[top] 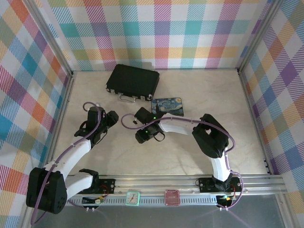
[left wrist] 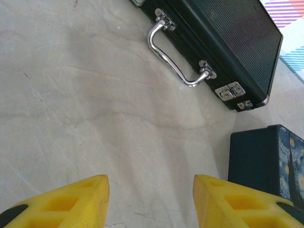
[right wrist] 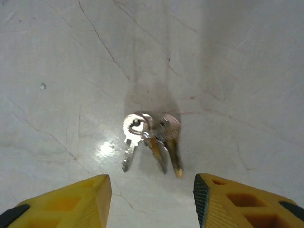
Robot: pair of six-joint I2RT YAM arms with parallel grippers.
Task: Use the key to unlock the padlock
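A small bunch of silvery keys (right wrist: 149, 137) on a ring lies flat on the pale table, blades pointing toward the camera in the right wrist view. My right gripper (right wrist: 149, 190) hovers just short of it, open, yellow fingers (right wrist: 71, 202) either side and nothing between them. In the top view the right gripper (top: 142, 135) sits mid-table and covers the keys. My left gripper (left wrist: 151, 185) is open over bare table, left of centre in the top view (top: 110, 118). The padlock is out of view.
A black briefcase (top: 133, 80) with a chrome handle (left wrist: 173, 57) lies at the back. The Starry-Night-printed blue box (top: 167, 106) sits to its right, close to the left gripper's right finger (left wrist: 266, 156). Checked walls enclose the table; a rail runs along the near edge.
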